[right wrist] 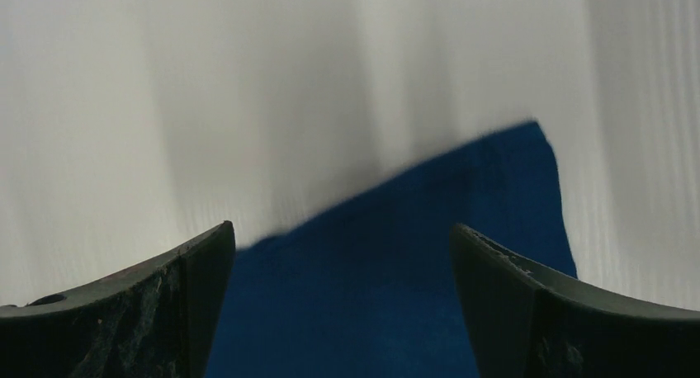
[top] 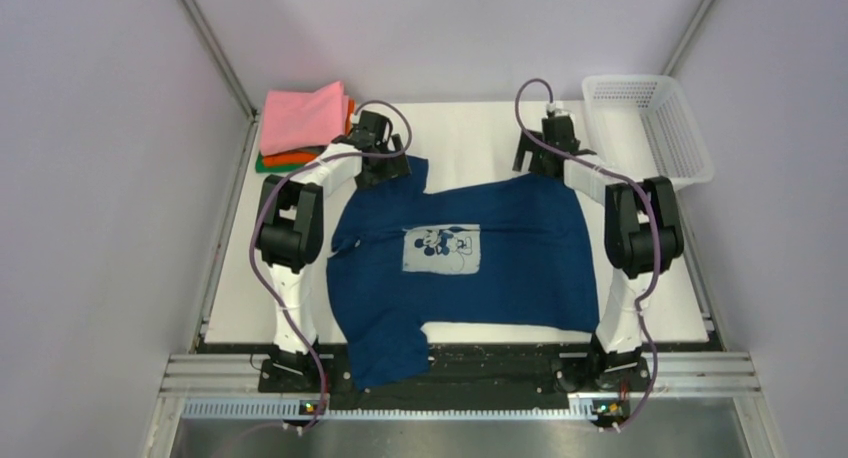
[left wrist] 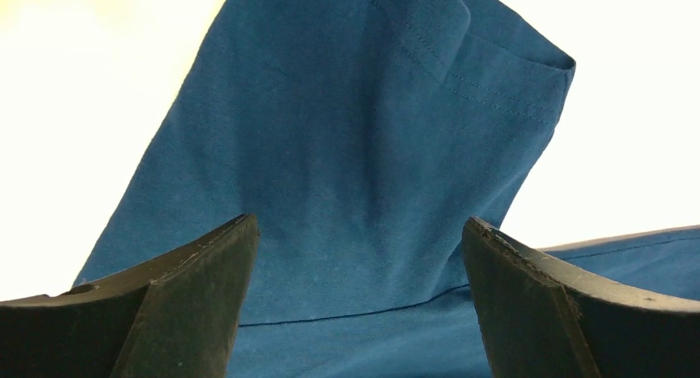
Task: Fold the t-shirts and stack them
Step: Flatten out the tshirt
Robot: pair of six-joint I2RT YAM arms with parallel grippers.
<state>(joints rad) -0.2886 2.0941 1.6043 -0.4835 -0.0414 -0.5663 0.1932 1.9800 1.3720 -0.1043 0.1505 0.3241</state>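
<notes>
Standing by the rig, one sees the navy t-shirt lying spread out and face up on the white table, its pale chest print showing. Its near sleeve droops over the table's front edge. From above, the left gripper sits at the shirt's far sleeve and the right gripper at the shirt's far corner on the opposite side.

Only the wrist cameras show how the jaws stand. Both pairs are spread wide with nothing pinched between them. The left wrist view shows the sleeve's plain cloth filling the gap between the dark fingers. The right wrist view, somewhat blurred, shows just a blue point of cloth against bare table.

Only the overhead view takes in the rest. Beyond the shirt's sleeve side lies a folded stack, with a pink shirt on top, an orange shirt under it and a green shirt at the bottom. A white mesh basket stands beyond the shirt's other far corner.
</notes>
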